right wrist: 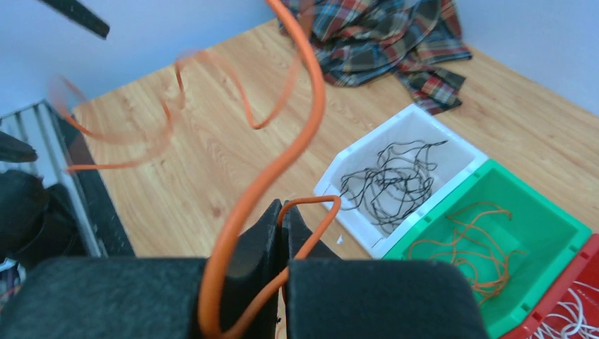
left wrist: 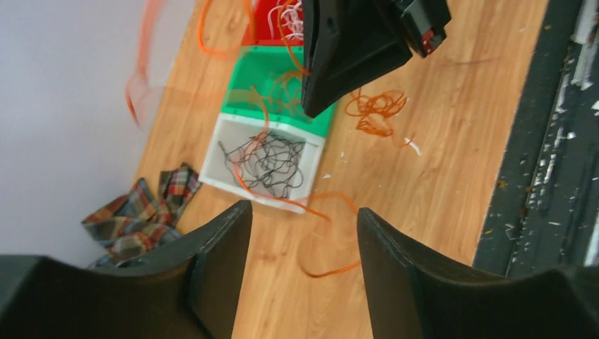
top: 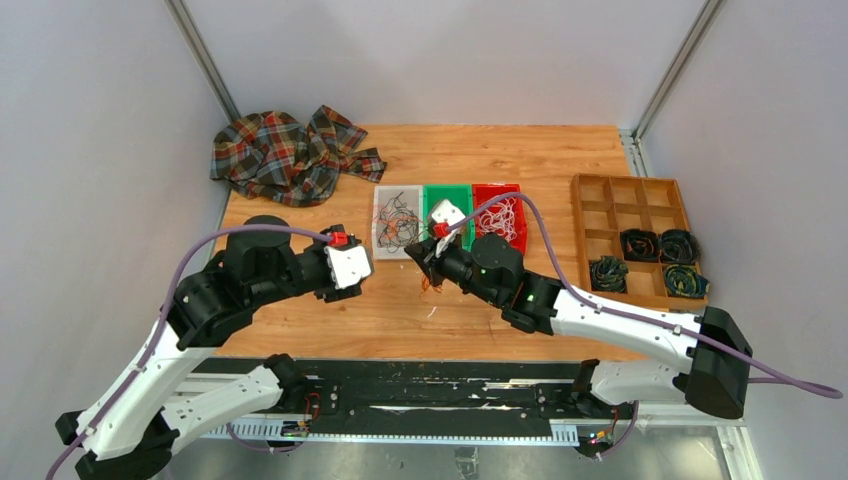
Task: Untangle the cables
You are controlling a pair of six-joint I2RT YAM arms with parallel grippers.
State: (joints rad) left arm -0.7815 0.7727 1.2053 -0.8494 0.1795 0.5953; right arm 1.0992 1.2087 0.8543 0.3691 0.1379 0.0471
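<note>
Fingers of the right gripper (right wrist: 284, 212) are pressed together, pinching an orange cable (right wrist: 282, 159) that climbs out of the pinch in a long curve and blurs away toward the upper left of the wrist view. A shorter loop of the same colour bends out of the pinch to the right. The left gripper (left wrist: 302, 212) has its fingers spread with nothing between them. Beyond the gap an orange strand (left wrist: 311, 203) crosses low over the table (left wrist: 452, 176); it may be hanging rather than lying flat, as the blur hides which.

Near the right gripper's tip a small orange tangle (left wrist: 374, 113) lies on the wood. Past both grippers three bins stand in a row, side against side. The white bin (right wrist: 417, 127) holds black cables (right wrist: 388, 187), the green bin (right wrist: 544, 219) holds orange cables (right wrist: 480, 240), and the red bin (right wrist: 590, 261) holds white cables (right wrist: 565, 321).

At the far left corner a plaid cloth (top: 285, 150) lies crumpled. On the right side a wooden tray (top: 625, 200) with square compartments carries four dark coiled cords (top: 638, 243), each in its own compartment on the near side.
</note>
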